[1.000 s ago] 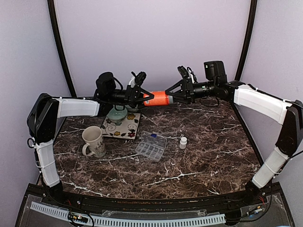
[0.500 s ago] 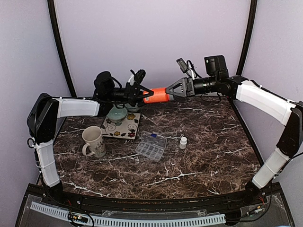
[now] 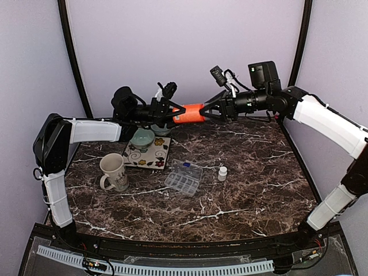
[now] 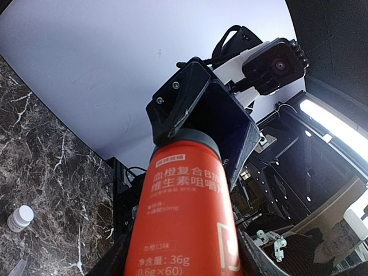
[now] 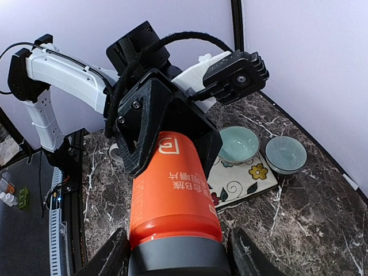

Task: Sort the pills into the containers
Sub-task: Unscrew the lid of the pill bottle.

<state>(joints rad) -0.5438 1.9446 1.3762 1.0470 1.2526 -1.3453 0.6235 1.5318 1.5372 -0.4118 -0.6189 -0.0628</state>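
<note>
An orange pill bottle (image 3: 187,113) with a dark cap hangs level in the air over the back of the table, held from both ends. My left gripper (image 3: 171,114) is shut on its orange body (image 4: 187,213). My right gripper (image 3: 210,109) is shut on the dark cap (image 5: 178,260). In the right wrist view the left gripper (image 5: 161,115) clasps the far end of the bottle (image 5: 172,190). The clear organiser box (image 3: 184,178) lies flat on the table below, with a small blue item in one far cell. No loose pills show.
A small white bottle (image 3: 222,173) stands right of the organiser. A cream mug (image 3: 114,171) stands at the left. Two pale green bowls (image 5: 237,142) (image 5: 286,154) rest on and beside a floral mat (image 3: 148,152) under the left arm.
The right gripper has rolled about its own axis while gripping the cap, and its forearm has risen. The bottle has risen slightly. The left gripper has risen slightly.
</note>
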